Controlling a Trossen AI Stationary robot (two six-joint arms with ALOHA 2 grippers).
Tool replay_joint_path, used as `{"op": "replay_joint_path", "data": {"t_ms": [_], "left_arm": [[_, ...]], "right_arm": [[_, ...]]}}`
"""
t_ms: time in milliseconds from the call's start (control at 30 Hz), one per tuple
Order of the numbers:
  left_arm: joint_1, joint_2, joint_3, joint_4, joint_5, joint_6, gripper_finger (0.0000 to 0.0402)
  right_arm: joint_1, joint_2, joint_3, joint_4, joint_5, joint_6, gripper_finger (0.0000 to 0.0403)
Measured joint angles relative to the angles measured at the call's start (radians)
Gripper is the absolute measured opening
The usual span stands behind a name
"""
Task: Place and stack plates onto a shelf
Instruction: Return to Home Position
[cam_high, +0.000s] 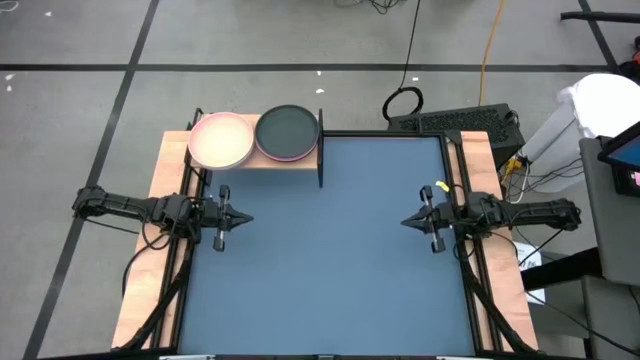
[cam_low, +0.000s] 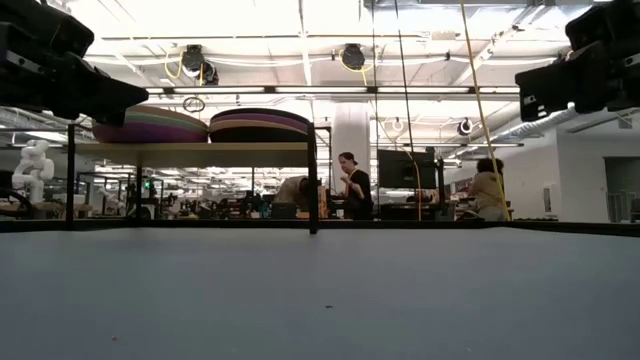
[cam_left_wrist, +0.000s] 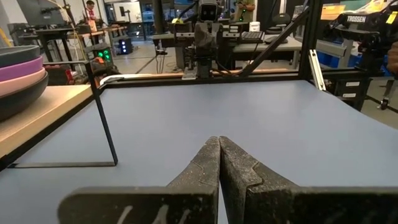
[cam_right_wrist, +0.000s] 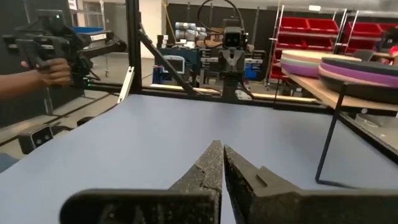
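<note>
two plates show from above in the high view, a pink plate (cam_high: 221, 140) and a black plate (cam_high: 288, 131), each topping a stack on the shelf (cam_high: 262, 163) at the far left corner of the surface (cam_high: 330, 270). the left gripper (cam_high: 243, 218) and the right gripper (cam_high: 407, 222) hang over opposite side edges, well apart, pointing at each other, both clenched on nothing. no plate lies on the blue surface, so i judge the stacking done and only the parking of the arms left.

in the low view a banded stack (cam_low: 150, 126) and a darker stack (cam_low: 260, 124) sit level, just beside each other, on the shelf board. dark arm parts show at both upper corners, clear above the surface.

in the left wrist view the left gripper (cam_left_wrist: 219, 142) is pressed tip to tip and empty. the darker stack (cam_left_wrist: 18, 71) rests on the shelf off to one side, with the frame's thin black leg (cam_left_wrist: 102, 112) standing near it.

in the right wrist view the right gripper (cam_right_wrist: 217, 145) is closed the same way. both stacks sit well apart from it, and a person's hand (cam_right_wrist: 46, 70) grips a dark device (cam_right_wrist: 59, 38) beyond the surface.

to do this step well, i would settle each arm slowly and level, jaws shut. the left arm is the nearer to the shelf, so any swing should go away from the frame, since a knock there could shift the stacks.
</note>
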Motion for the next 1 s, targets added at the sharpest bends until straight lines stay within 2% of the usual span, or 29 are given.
{"op": "replay_joint_path", "data": {"t_ms": [133,533,1000], "left_arm": [[0.000,0.000,0.000,0.000,0.000,0.004,0.0003],[0.000,0.000,0.000,0.000,0.000,0.012,0.0003],[0.000,0.000,0.000,0.000,0.000,-0.021,0.0003]], "right_arm": [[0.015,0.012,0.000,-0.002,0.029,0.019,0.0000],[0.053,0.020,0.000,0.001,0.027,0.009,0.0000],[0.057,-0.034,0.001,0.002,0.029,-0.037,0.0000]]}}
